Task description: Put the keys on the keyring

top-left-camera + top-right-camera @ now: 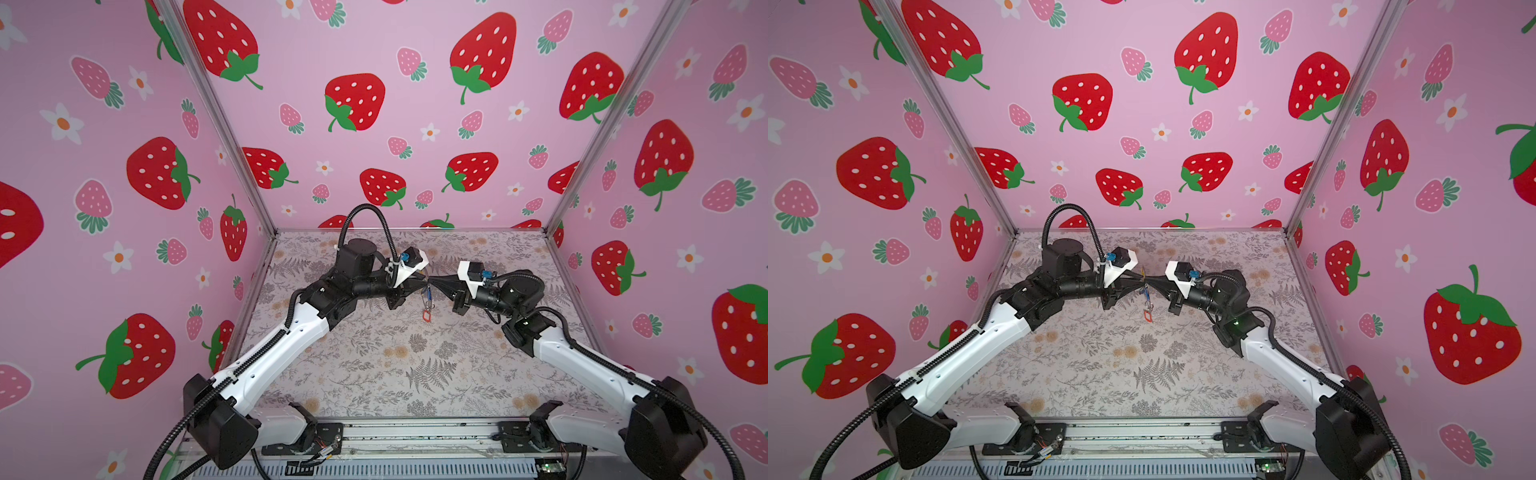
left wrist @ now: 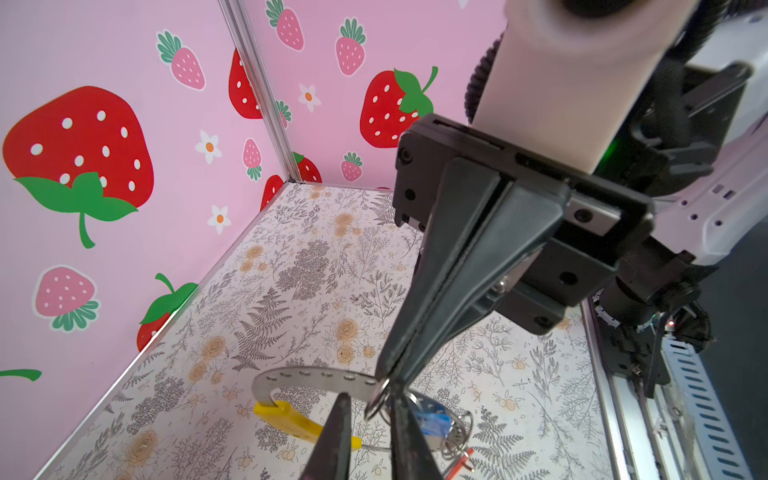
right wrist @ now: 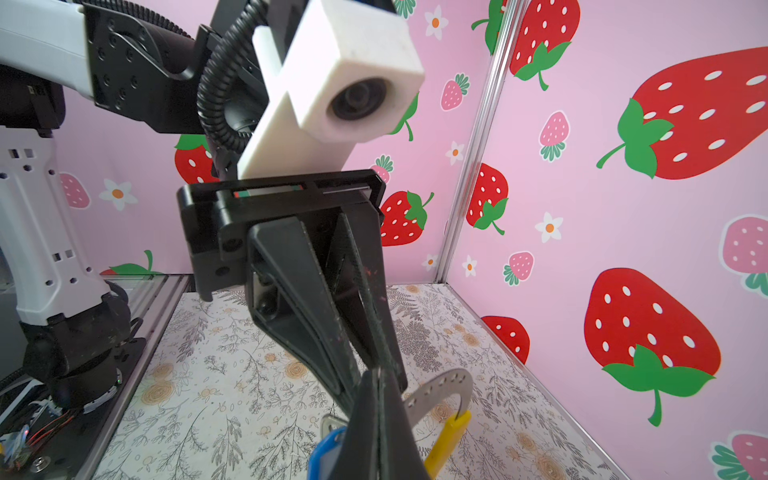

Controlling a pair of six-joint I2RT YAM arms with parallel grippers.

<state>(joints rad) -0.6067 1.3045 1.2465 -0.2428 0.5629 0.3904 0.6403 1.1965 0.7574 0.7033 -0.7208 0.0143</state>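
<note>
So that the keys (image 1: pixel 427 305) hang clear, I'd guess, the right gripper (image 2: pixel 384 376) pinches the keyring (image 2: pixel 307 374) aloft while the left gripper (image 2: pixel 370 397) waits beside them, jaws narrowly parted.

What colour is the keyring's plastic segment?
Bright yellow. The segment shows best in the left wrist view.

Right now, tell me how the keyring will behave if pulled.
The keyring looks like a thin flat metal band, so it is probably light and springy rather than floppy. The keys hanging by it would probably swing and shift its balance.
</note>
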